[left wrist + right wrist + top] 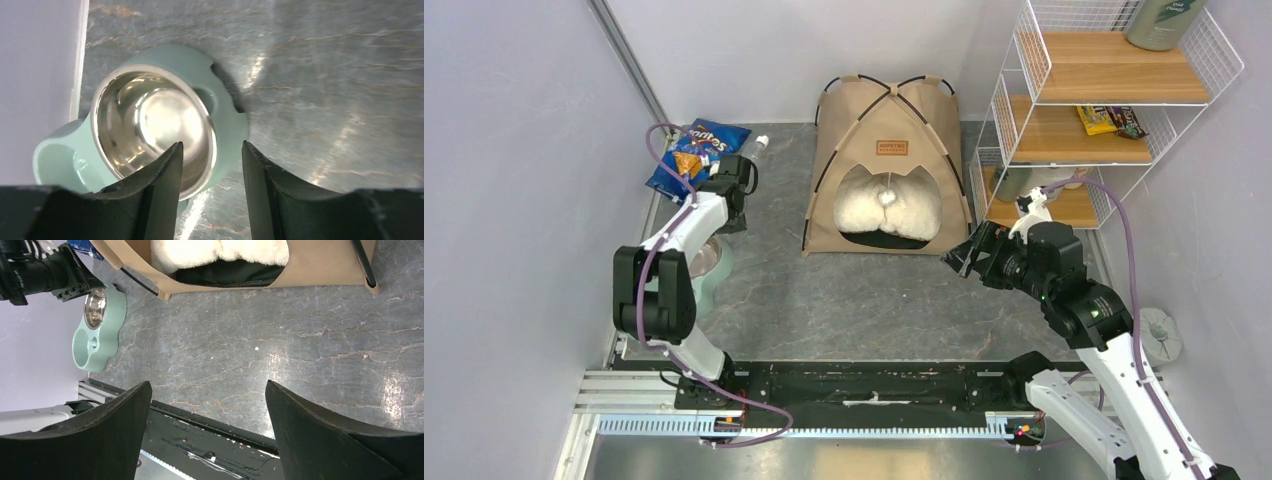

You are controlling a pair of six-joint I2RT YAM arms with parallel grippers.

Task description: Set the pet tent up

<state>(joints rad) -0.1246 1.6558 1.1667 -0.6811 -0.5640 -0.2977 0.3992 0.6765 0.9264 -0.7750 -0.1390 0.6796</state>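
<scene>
Over the feeder on the left side, my L gripper [211, 172] points down at a slant. Its fingers [167, 185] are parted abt halfway w/ nothing between them; only bowl rim and grey surface show thru the gap. Directly under it is the steel bowl [150, 120], seated in one well of the mint feeder [227, 115]. I can't tell from the wrist view whether the tips touch the bowl. The feeder sits on the grey marbled tabletop [300, 365], close to the left wall [514, 200]. Behind that arm a blue chip bag [699, 150] lies flat by the wall.

On the right, my R gripper [207, 387] is spread wide and holds nothing, w/ bare tabletop btwn the pads. It hovers off the front-right corner of the pet tent [854, 150], near it but apart.

The pet tent stands upright at the back centre, arched doorway facing the arms. Its black poles [924, 125] cross at the top and a brown label [891, 146] sits above the door. Inside is a fluffy white pillow [889, 208] on a black mat [230, 275].

Right of the tent is a white wire shelf [1024, 110] w/ wood boards and snack packs [1114, 120] on the middle one.
</scene>
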